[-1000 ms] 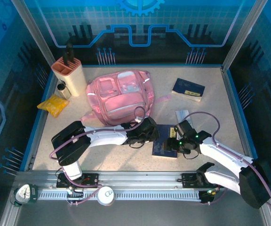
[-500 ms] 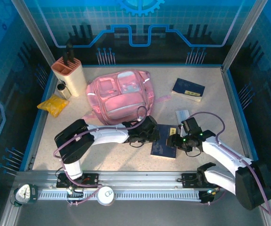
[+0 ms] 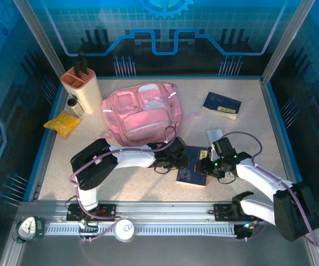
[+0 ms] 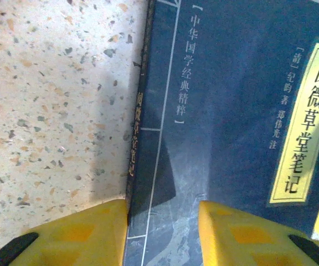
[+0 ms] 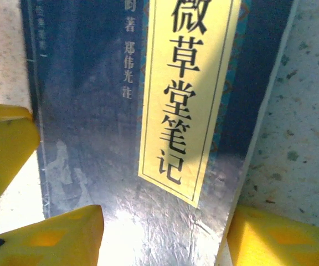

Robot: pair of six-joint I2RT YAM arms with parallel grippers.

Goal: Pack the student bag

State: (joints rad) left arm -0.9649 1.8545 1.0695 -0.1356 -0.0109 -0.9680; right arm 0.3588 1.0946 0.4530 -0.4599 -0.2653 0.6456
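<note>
Below the bag [image 3: 143, 113], lower centre, I see my left jaws open astride the spine of the book [image 3: 191, 173] and my right jaws wide open over its other edge.

You are looking at the student bag [image 3: 142, 113]: soft, pink, lying flat far centre-left, translucent zipped front pockets facing up.
</note>
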